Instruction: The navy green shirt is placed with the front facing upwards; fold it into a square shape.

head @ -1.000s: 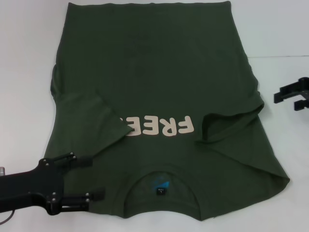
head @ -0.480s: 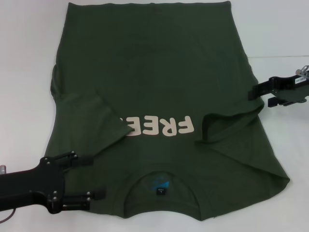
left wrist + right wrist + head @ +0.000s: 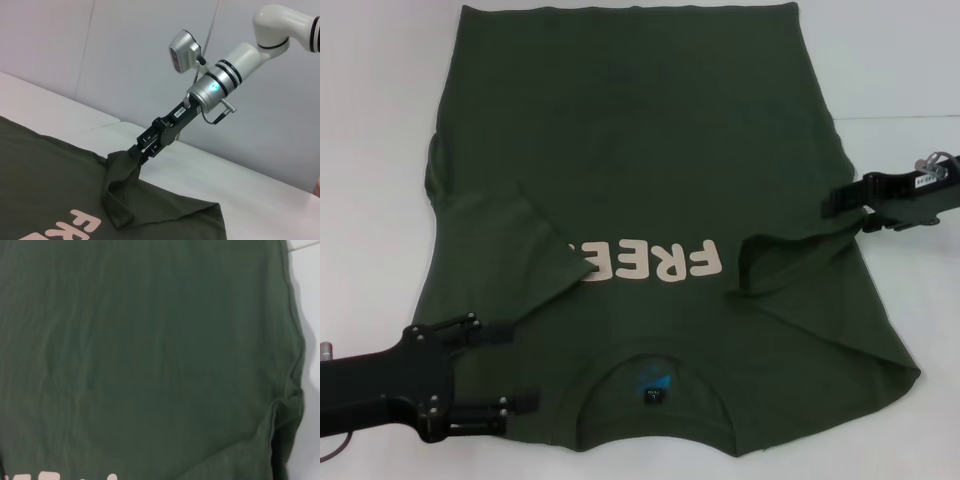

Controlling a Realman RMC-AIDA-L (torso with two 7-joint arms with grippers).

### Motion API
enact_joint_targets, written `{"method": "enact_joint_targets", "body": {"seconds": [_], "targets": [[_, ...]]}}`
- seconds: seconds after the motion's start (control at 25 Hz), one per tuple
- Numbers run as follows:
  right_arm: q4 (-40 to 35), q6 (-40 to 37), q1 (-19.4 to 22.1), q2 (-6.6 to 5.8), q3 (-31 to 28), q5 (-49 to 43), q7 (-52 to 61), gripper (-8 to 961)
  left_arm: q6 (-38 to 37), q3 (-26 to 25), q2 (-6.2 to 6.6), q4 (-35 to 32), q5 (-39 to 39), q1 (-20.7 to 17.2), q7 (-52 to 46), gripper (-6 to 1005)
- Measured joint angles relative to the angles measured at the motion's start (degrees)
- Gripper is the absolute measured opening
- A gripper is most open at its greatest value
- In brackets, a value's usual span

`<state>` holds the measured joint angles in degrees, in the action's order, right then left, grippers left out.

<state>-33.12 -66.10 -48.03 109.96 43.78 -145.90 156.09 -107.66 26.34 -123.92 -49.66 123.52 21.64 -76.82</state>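
Note:
The navy green shirt [image 3: 640, 150] lies flat on the white table, front up, with its collar [image 3: 620, 362] toward me and both sleeves folded inward. Cream lettering [image 3: 655, 262] crosses the chest. My left gripper [image 3: 516, 368] stands open at the near left, its fingers astride the shoulder beside the collar. My right gripper [image 3: 848, 212] is open at the shirt's right edge, where the folded sleeve [image 3: 800, 255] starts. In the left wrist view the right gripper [image 3: 138, 153] touches a raised peak of the shirt [image 3: 45, 170]. The right wrist view shows only the shirt [image 3: 150, 350] and a strip of table.
The white table [image 3: 370, 150] shows bare on both sides of the shirt and beyond its right edge [image 3: 210, 170]. A pale wall stands behind the table in the left wrist view. The shirt's hem lies at the far edge of the head view.
My right arm has come in from the table's right side to the shirt's right edge at the sleeve fold. The left arm and the shirt have not moved.

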Motion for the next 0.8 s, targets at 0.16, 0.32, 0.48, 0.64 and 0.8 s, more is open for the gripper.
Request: {"method": "enact_joint_targets", "body": {"seconds": [0.16, 0.32, 0.48, 0.64, 0.8], "targets": [[0.48, 1.63, 0.03, 0.77, 0.49, 0.0, -0.04, 740, 0.0, 0.03, 0.0, 0.0, -0.04, -0.02, 0.0, 931], [0.5, 2.78, -0.01, 1.59, 0.52, 0.09, -0.1, 739, 0.0, 0.03, 0.0, 0.0, -0.08, -0.02, 0.0, 931], [0.51, 3.81, -0.47, 2.15, 0.25, 0.52, -0.1, 739, 0.01, 0.03, 0.0, 0.0, -0.11, 0.01, 0.02, 930], [0.52, 5.8, -0.66, 2.64, 0.08, 2.76, -0.2, 739, 0.17, -0.01, 0.0, 0.06, -0.12, 0.04, 0.15, 930], [0.78, 8.98, 0.06, 2.71, 0.01, 9.96, -2.35, 740, 0.52, -0.14, 0.0, 0.22, -0.13, -0.01, 0.31, 930]]}}
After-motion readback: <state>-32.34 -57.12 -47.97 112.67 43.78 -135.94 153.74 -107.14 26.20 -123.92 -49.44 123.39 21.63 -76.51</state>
